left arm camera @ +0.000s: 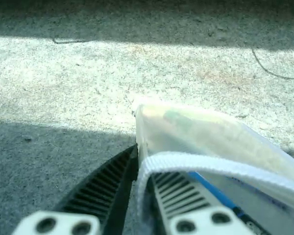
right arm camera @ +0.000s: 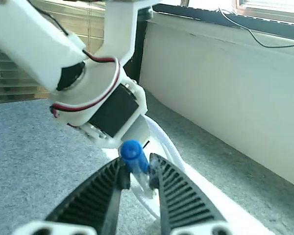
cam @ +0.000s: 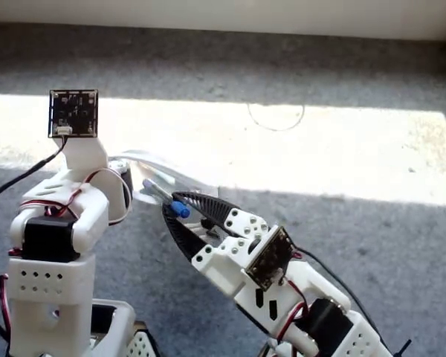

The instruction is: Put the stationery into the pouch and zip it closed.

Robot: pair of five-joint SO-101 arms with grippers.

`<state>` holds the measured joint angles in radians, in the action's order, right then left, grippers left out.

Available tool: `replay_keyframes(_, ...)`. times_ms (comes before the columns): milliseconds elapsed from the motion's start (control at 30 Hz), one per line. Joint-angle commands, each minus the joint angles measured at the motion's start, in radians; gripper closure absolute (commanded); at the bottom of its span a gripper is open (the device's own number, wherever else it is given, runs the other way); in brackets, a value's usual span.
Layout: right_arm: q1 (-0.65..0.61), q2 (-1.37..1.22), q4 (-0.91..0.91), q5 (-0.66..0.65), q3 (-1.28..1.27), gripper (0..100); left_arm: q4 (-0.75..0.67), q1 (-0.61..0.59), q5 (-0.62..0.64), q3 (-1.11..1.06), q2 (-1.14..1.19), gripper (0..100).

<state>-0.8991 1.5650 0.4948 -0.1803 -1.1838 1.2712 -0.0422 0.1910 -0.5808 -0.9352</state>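
Translucent plastic edged with a white zip band: the pouch (left arm camera: pixel 210 139) sits clamped at one corner in the left pincer (left arm camera: pixel 139 164). Its black ribbed fingers (left arm camera: pixel 105 183) stand narrow, pressed onto the pouch's edge from both sides. Beyond it we see the grey counter (left arm camera: pixel 63 83), half in sun and half in shade. Through the pouch wall we make out a blue strip (left arm camera: pixel 210 188) and some bluish print, too blurred for us to read.

In the high view, the left arm (cam: pixel 59 223) stands at the left, and the pouch (cam: pixel 160 169) stretches out from beneath its wrist towards the middle of the counter (cam: pixel 342 149). We cannot tell whether the pouch's far end touches the counter. The right pincer (cam: pixel 172 204), at the lower right, holds a pen (cam: pixel 180 210) by its blue end. The pen's pale barrel points at the pouch, and we cannot tell whether its tip is inside.

In the right wrist view, the right pincer (right arm camera: pixel 136 166) grips the pen (right arm camera: pixel 134 155) between both fingers, near the wrist of the left arm (right arm camera: pixel 95 105), with the pouch (right arm camera: pixel 164 144) just behind the pen. A thin loop of wire (cam: pixel 276 119) lies well apart on the sunlit counter.
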Motion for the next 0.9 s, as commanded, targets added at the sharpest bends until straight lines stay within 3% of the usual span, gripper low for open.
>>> replay_keyframes(0,-0.022,0.010,0.001,-0.011,0.059,99.1,-0.008,-0.015,0.009,0.013,-0.016,99)
replay_keyframes(100,-0.022,0.010,0.001,-0.008,0.059,98.1,-0.006,-0.015,0.009,0.013,-0.016,99)
replay_keyframes(333,-0.021,0.012,0.007,-0.003,0.039,78.1,-0.003,-0.015,0.009,0.013,-0.016,99)
replay_keyframes(867,-0.021,0.018,0.007,-0.003,0.027,77.9,-0.003,-0.015,0.009,0.012,-0.016,99)
